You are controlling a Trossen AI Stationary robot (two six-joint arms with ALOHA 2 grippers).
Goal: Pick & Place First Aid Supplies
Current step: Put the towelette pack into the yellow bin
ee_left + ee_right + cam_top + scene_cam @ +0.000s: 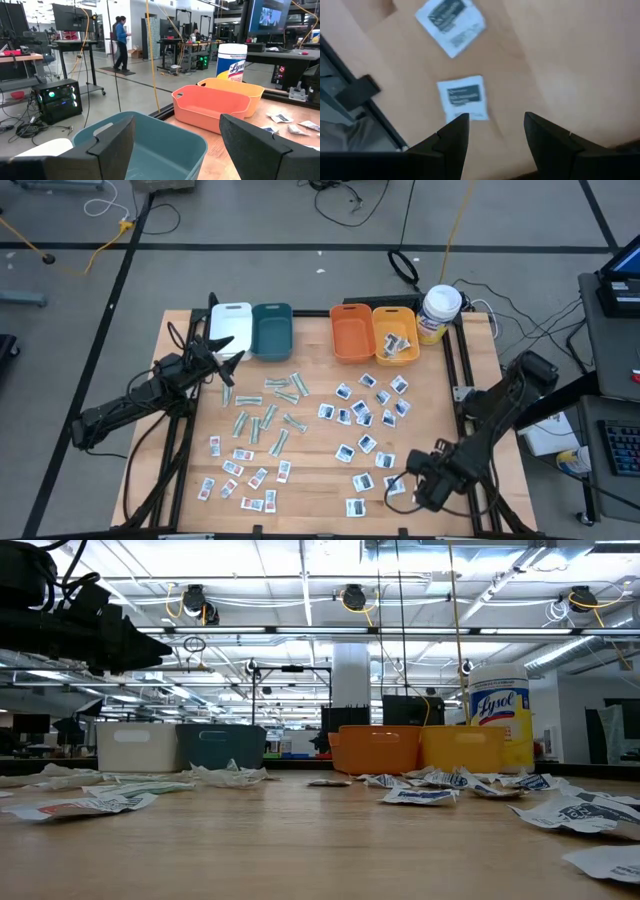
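The first aid supplies lie flat and scattered over the wooden table: white packets with dark print (365, 415) on the right, pale-green strips (270, 410) in the middle, and small red-print packets (240, 475) near the left front. My right gripper (492, 132) hangs open, pointing down, over the table's near right corner (412, 480). One dark-print packet (465, 97) lies on the wood just beyond its fingertips, untouched, and another (451, 25) lies farther off. My left gripper (177, 140) is open and level at the far left, by the teal bin (150, 145).
A white bin (231, 328), the teal bin (272, 330), an orange bin (351, 332) and a yellow bin (395, 330) holding a few packets line the far edge. A white canister (440, 313) stands to their right. The table's dark frame rail (355, 92) runs close beside my right gripper.
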